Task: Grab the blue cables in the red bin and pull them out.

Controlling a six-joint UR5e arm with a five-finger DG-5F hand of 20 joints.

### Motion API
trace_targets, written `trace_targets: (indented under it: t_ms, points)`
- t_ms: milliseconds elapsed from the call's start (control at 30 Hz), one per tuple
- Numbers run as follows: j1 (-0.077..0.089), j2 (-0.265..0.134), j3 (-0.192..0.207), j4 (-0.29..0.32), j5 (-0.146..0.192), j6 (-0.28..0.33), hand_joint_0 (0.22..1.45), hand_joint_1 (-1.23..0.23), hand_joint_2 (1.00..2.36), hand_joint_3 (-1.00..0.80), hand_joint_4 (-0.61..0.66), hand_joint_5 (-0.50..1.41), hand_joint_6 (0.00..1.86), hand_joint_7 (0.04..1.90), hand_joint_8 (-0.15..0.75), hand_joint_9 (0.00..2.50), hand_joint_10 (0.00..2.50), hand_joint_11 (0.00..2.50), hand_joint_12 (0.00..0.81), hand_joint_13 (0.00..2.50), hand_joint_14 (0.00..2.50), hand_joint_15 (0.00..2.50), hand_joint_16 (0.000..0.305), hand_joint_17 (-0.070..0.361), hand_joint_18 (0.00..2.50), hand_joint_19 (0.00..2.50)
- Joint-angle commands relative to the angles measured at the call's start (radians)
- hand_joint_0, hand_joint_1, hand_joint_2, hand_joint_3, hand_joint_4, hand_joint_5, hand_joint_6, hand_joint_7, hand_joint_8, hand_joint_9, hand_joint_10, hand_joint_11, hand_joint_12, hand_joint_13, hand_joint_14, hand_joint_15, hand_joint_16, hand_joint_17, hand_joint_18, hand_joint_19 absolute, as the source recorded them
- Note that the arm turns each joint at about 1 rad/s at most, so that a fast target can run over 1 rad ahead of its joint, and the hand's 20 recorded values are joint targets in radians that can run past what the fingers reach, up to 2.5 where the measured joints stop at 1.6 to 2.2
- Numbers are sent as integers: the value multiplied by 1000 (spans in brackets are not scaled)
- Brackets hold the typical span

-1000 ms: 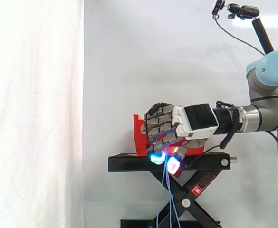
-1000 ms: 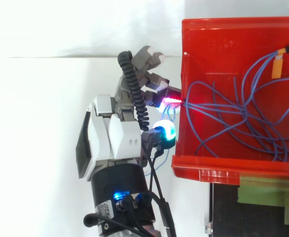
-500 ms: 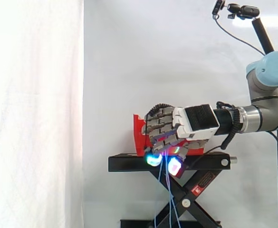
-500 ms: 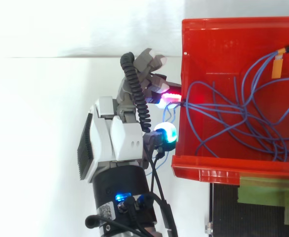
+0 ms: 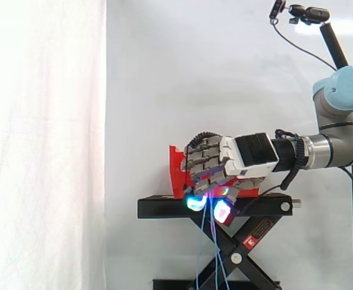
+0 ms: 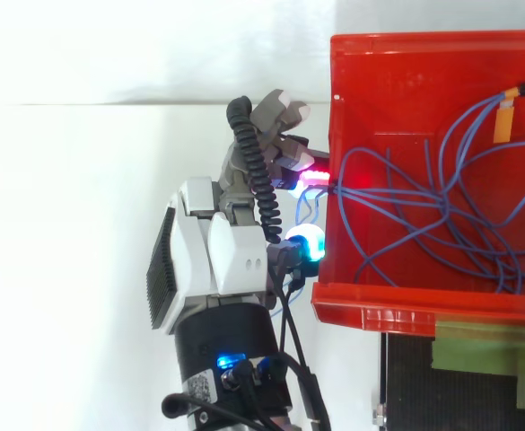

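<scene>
Robot hand (image 6: pixel 222 260) open around blue cables (image 6: pixel 424 215) just outside bin (image 6: pixel 379 72) wall; most cable lies looped inside bin, strands hang down past stand (image 5: pixel 164 208).

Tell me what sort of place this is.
Probably a robotics lab test cell: a plain white curtain as backdrop, a red plastic bin on a black scissor-lift stand, and a grey robot hand open round thin blue cables.

no legible print; the red label (image 5: pixel 258 232) on the stand (image 5: pixel 164 208) is unreadable
</scene>
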Motion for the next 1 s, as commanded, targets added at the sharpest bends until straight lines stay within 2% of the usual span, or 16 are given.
trace_targets:
  t_ms: [0,967]
  points:
    - [-1,0,1,2,-6,-1,735,-898,1000,-1000,81,846,70,796,256,827,19,1150,360,632,19,552,46,102,436,399]
    - [-3,0,15,-24,-17,2,735,-897,1000,-1000,85,845,99,788,253,828,19,1164,362,635,21,554,45,102,438,398]
